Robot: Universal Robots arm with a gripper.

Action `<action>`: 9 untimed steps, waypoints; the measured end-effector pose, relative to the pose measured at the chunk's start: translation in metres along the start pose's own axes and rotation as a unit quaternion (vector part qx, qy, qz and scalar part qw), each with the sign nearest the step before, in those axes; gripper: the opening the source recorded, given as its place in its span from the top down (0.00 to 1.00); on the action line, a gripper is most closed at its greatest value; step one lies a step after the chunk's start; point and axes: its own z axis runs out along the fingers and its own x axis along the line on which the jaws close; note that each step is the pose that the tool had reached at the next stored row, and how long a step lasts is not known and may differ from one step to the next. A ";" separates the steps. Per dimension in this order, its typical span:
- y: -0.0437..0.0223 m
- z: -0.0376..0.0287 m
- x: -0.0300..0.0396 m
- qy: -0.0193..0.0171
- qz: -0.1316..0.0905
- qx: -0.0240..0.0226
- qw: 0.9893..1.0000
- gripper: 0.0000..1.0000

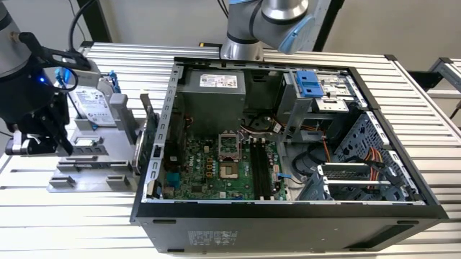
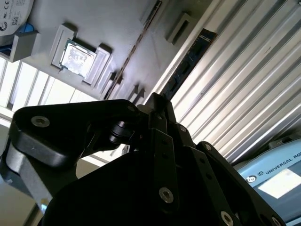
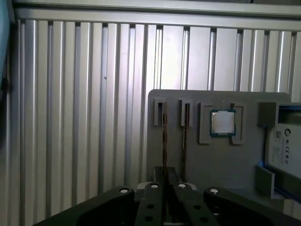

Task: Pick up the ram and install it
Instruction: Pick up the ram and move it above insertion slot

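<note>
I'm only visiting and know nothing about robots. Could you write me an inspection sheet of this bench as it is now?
Surface: ribbed metal table carrying a grey holder tray and an open computer case.
Job's things: one ram held up in the gripper, a second one on edge in a tray slot.
Clutter: processor chip and hard drive on the tray.
Grippers: gripper above the tray, closed on the ram.
Cables: orange and red wires inside the case.
Surroundings: pale wall behind the table.
</note>
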 end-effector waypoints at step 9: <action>0.0000 -0.0098 0.0000 0.000 0.000 0.000 1.000 1.00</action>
